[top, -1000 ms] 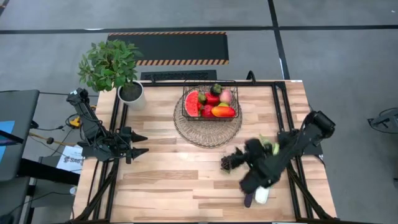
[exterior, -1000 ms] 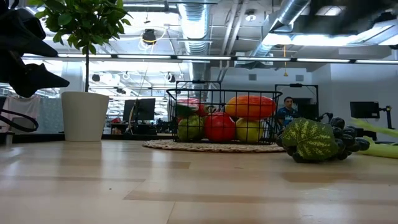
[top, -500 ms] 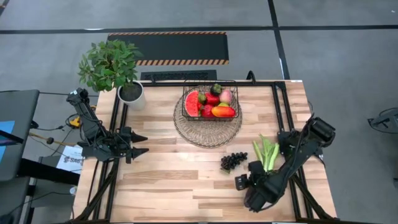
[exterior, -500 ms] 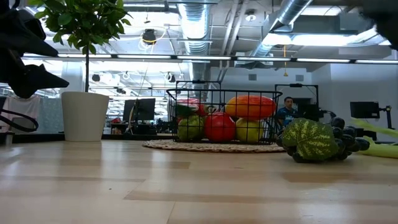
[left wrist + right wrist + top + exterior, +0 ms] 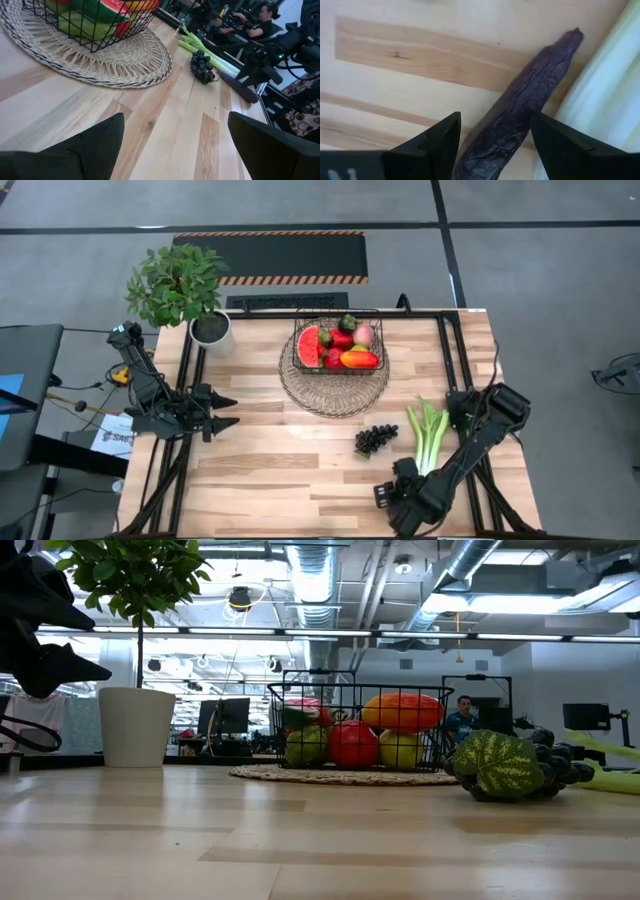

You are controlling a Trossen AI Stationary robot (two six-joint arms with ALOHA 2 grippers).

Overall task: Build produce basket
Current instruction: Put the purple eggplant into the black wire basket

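The dark wire basket (image 5: 337,346) stands on a round woven mat and holds a watermelon slice, a mango and other fruit. Dark grapes (image 5: 375,439) and a long leek (image 5: 428,434) lie on the table right of the middle. My right gripper (image 5: 400,502) is low at the near edge and hides the purple eggplant in the high view. In the right wrist view it is open (image 5: 495,117), with one finger on each side of the eggplant (image 5: 530,95). The eggplant lies flat beside the leek's pale end (image 5: 607,95). My left gripper (image 5: 222,412) waits open at the left edge. My right gripper comes down from above with its fingers (image 5: 440,142) across the eggplant, one on each side. Whether either finger touches it, I cannot tell. The eggplant lies flat on the table.
A potted green plant (image 5: 185,295) stands at the far left corner. The mat (image 5: 334,385) spreads wider than the basket. Bare wood lies between my left gripper and the grapes. In the low view, a person (image 5: 461,718) sits in the room beyond the table.
My right arm has swung from above the leek and grapes toward the table's near edge and has come down over the eggplant. The leek, covered by the arm a second ago, now shows except for its pale end. Nothing on the table has moved.
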